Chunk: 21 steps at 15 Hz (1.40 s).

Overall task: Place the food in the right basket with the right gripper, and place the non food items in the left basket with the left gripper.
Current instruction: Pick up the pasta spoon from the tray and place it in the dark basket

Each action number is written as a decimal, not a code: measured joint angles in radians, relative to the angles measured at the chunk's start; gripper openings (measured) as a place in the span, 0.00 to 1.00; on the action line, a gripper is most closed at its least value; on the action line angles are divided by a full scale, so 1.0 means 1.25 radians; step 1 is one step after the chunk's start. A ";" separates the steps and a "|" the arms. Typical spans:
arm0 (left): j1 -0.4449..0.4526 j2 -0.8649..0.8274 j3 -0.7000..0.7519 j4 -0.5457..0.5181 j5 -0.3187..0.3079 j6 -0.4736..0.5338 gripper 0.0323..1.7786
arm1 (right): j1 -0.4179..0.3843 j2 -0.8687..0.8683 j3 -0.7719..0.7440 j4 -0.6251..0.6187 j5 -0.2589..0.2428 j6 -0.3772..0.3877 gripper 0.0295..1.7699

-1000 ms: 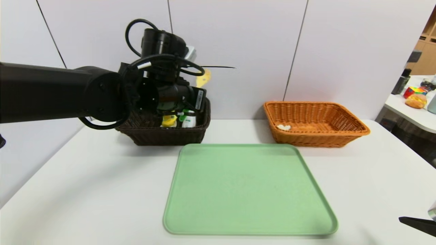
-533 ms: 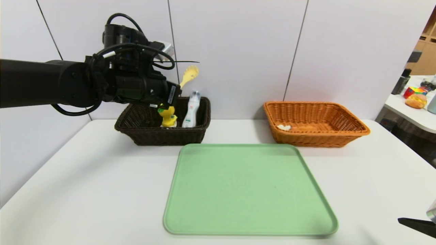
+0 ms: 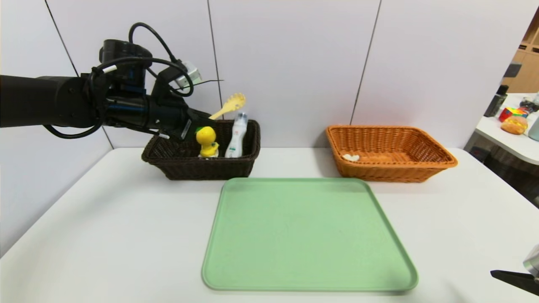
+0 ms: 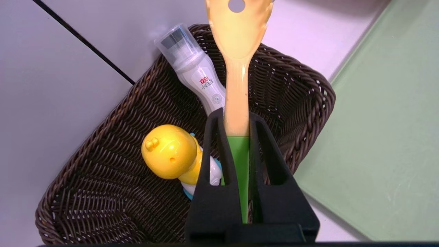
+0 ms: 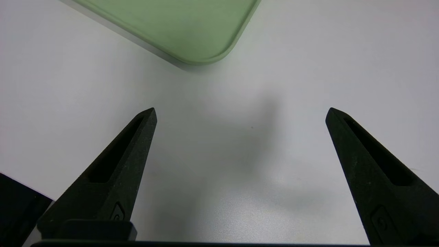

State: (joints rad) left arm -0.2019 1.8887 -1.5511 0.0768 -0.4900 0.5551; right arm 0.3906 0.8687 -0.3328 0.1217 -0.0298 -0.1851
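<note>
In the upper left of the head view, the left gripper (image 3: 198, 120) hung above the dark left basket (image 3: 202, 167), its fingers (image 4: 214, 137) clamped on the green handle of a yellow slotted spoon (image 3: 229, 105). The spoon's head stuck out past the fingertips, up and to the right, over the basket's back rim. In the left wrist view the spoon (image 4: 236, 68) ran straight out from between the two fingers, with the basket (image 4: 308, 103) beneath it. Inside that basket, just below the gripper, stood a yellow duck toy (image 3: 206, 141) and a white bottle (image 3: 236, 134) leaning against the far wall. The orange right basket (image 3: 389, 153) at the upper right held a small white piece (image 3: 350, 157). A green tray (image 3: 307, 233) lay bare in the middle of the frame. The right gripper (image 5: 240, 144) sat at the lower right corner over the white table (image 3: 105, 235), its fingers spread wide apart and holding nothing
</note>
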 joint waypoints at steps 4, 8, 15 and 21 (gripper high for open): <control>0.039 0.014 -0.002 0.007 -0.077 0.125 0.06 | 0.000 0.003 0.004 0.000 0.000 0.001 0.96; 0.063 0.042 -0.010 0.007 -0.109 0.193 0.06 | 0.000 0.012 0.005 0.000 0.001 0.000 0.96; 0.057 0.115 -0.060 0.007 -0.126 0.204 0.06 | -0.001 0.021 0.012 -0.022 -0.005 0.000 0.96; 0.052 0.148 -0.059 0.010 -0.117 0.217 0.06 | -0.001 0.024 0.012 -0.022 -0.006 -0.001 0.96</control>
State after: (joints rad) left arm -0.1370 2.0743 -1.6245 0.0898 -0.6368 0.8268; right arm 0.3891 0.8991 -0.3174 0.0943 -0.0370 -0.1860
